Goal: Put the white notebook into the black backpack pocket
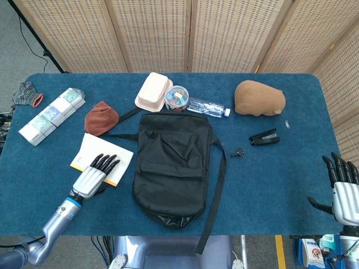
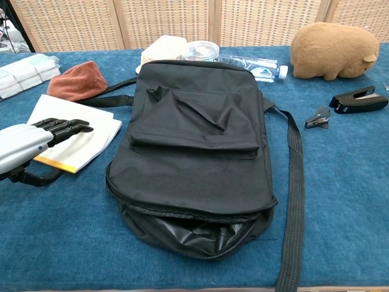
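Note:
The white notebook (image 1: 102, 152) (image 2: 85, 131), with a yellow near edge, lies flat on the blue table left of the black backpack (image 1: 174, 165) (image 2: 197, 164). The backpack lies flat; its front pocket (image 2: 194, 118) has a rumpled flap, and its bottom zip gapes. My left hand (image 1: 94, 175) (image 2: 33, 145) lies over the notebook's near left part, fingers (image 2: 68, 128) stretched across the cover and thumb by the yellow edge. It hides part of that edge. My right hand (image 1: 343, 193) hangs at the table's near right corner, fingers spread, holding nothing.
Behind the backpack stand a cream food box (image 1: 153, 91), a clear jar (image 1: 176, 97) and a water bottle (image 1: 207, 107). A rust cloth (image 1: 101, 117) lies beyond the notebook. A brown plush (image 1: 259, 98), black stapler (image 1: 264, 137) and small clip (image 1: 238, 152) lie to the right.

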